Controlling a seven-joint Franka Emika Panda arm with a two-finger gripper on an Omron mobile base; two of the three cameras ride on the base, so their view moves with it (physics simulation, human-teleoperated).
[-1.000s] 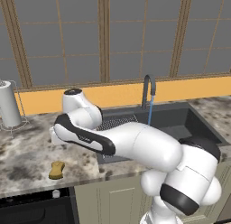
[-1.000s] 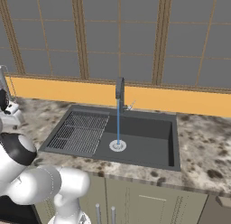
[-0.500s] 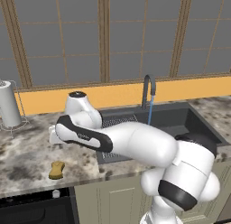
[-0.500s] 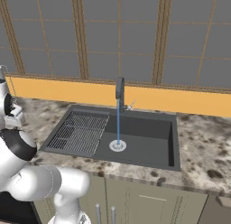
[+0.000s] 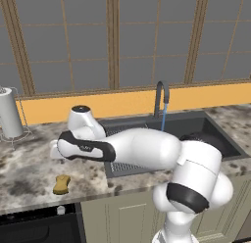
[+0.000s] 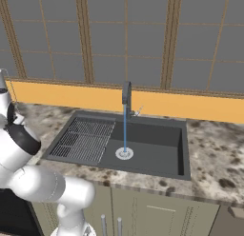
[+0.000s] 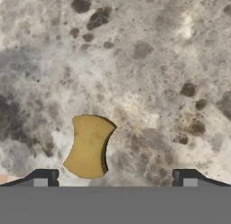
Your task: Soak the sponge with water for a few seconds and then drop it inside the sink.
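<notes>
The mustard-yellow sponge (image 5: pixel 61 184) lies on the speckled counter near its front edge, left of the sink (image 5: pixel 196 127). In the hand view the sponge (image 7: pixel 89 146) sits low and left of centre, just above the left fingertip (image 7: pixel 43 177). My gripper (image 7: pixel 115 178) is open above the counter, with nothing between its fingers, and the sponge is off towards its left finger. A thin light-blue stream of water (image 6: pixel 125 130) runs from the dark faucet (image 6: pixel 127 93) down to the silver drain (image 6: pixel 124 153). The arm's wrist (image 5: pixel 81 145) hangs over the counter above and slightly right of the sponge.
A white paper-towel roll in a wire holder (image 5: pixel 10 113) stands at the counter's back left. The ribbed drainboard (image 6: pixel 82 140) fills the sink's left part. A yellow backsplash (image 6: pixel 190 106) and windows close off the back. The counter's front edge (image 5: pixel 44 204) runs close below the sponge.
The arm's wrist has swung further left and lower over the counter, nearer the sponge. The sponge has not moved and the water keeps running.
</notes>
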